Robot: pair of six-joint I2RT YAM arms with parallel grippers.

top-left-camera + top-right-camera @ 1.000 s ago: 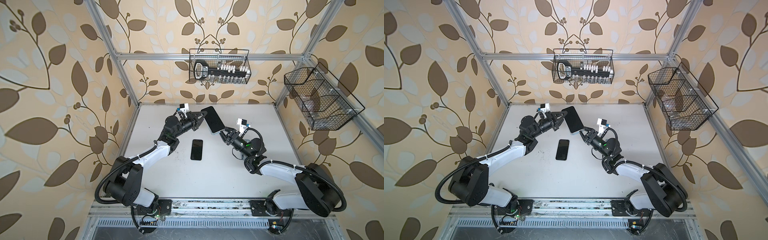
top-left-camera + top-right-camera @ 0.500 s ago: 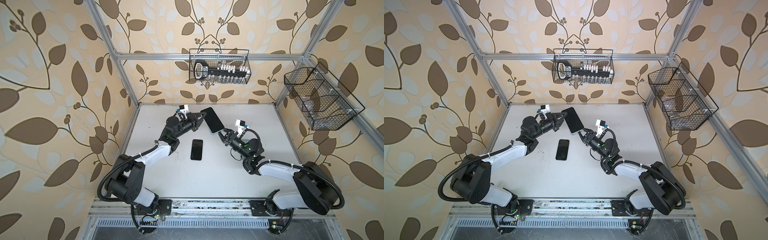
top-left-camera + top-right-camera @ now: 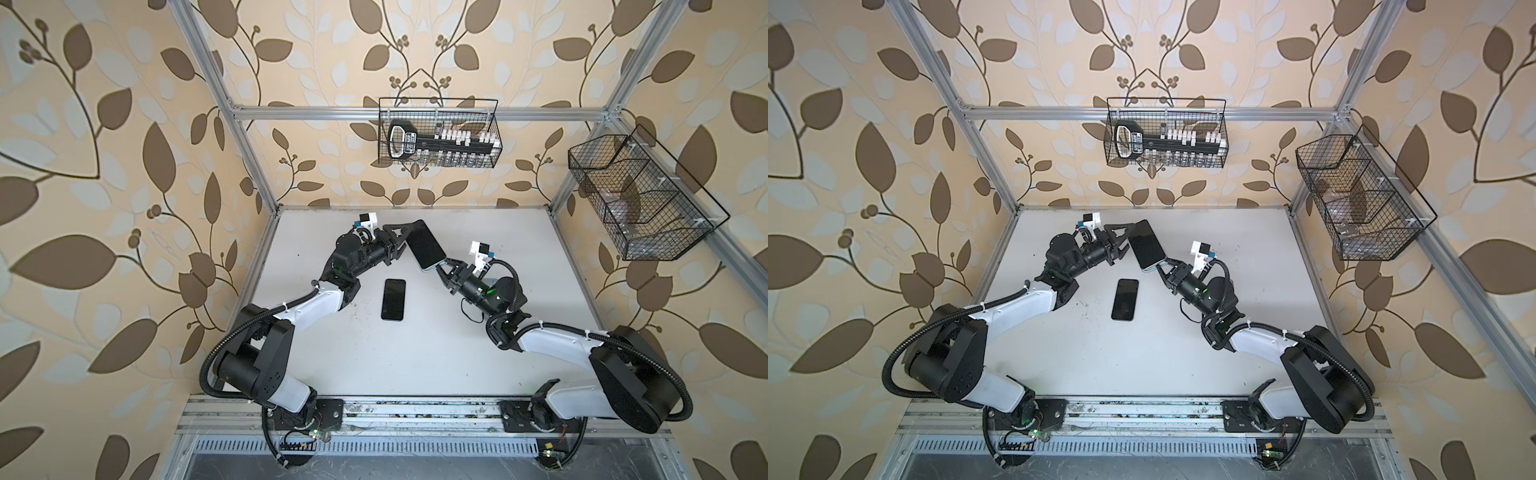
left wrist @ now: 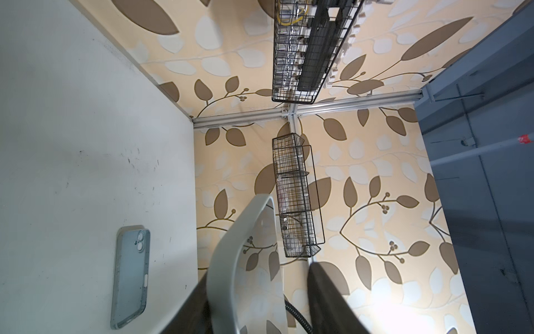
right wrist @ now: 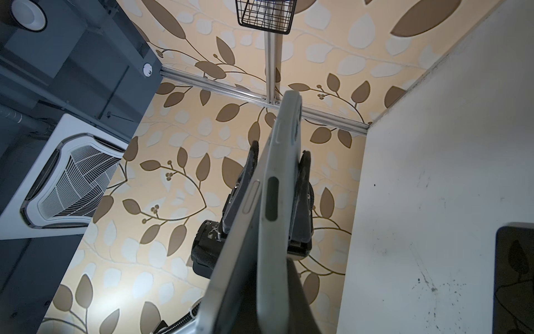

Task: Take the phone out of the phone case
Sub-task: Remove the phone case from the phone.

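Here the phone (image 3: 426, 245), in its pale case (image 5: 277, 202), hangs tilted above the bench (image 3: 415, 365), bridging the gap between the two sets of fingers. The right fingers (image 3: 452, 263) pinch its nearer end tight. The left fingers (image 3: 399, 227) stand wide, one on either side of its farther end; whether they touch it I cannot tell. Below them, a second dark phone (image 3: 393, 299) lies flat on the bench, apart from both. A wire basket (image 3: 438, 133) hangs on the wall beyond.
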